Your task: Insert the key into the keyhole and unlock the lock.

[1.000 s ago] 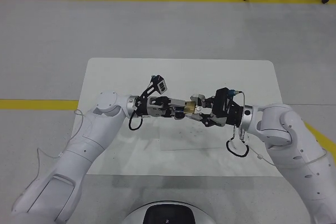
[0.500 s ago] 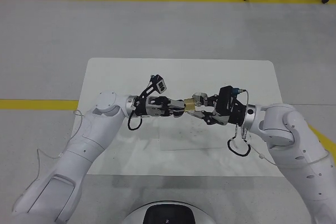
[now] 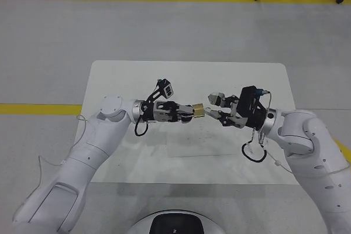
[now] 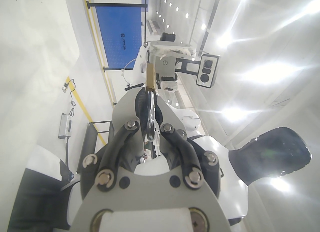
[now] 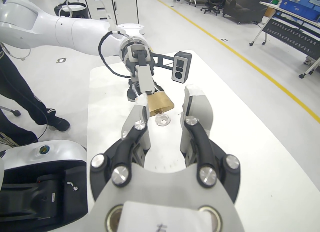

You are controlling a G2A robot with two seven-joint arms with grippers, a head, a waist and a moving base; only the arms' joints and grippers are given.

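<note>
A brass padlock (image 3: 195,109) hangs above the middle of the white table (image 3: 134,82). My left gripper (image 3: 184,111) is shut on its steel shackle (image 4: 150,118), and the brass body (image 4: 150,78) points away from the wrist. A silver key (image 5: 162,118) with a round head sticks out of the keyhole in the lock's underside (image 5: 161,104). My right gripper (image 3: 213,107) is open just to the right of the lock. Its padded fingertips (image 5: 193,92) flank the key without touching it, a short way back.
The left arm's wrist camera (image 5: 181,67) juts out on a black bracket beside the lock. A black cable loop (image 3: 251,153) hangs under my right forearm. The table's far edge (image 3: 187,62) and right edge (image 3: 292,117) are some way off.
My right gripper was open at the lock's keyhole end; it has drawn back to the right. The key stays in the lock. The left arm holds nearly still.
</note>
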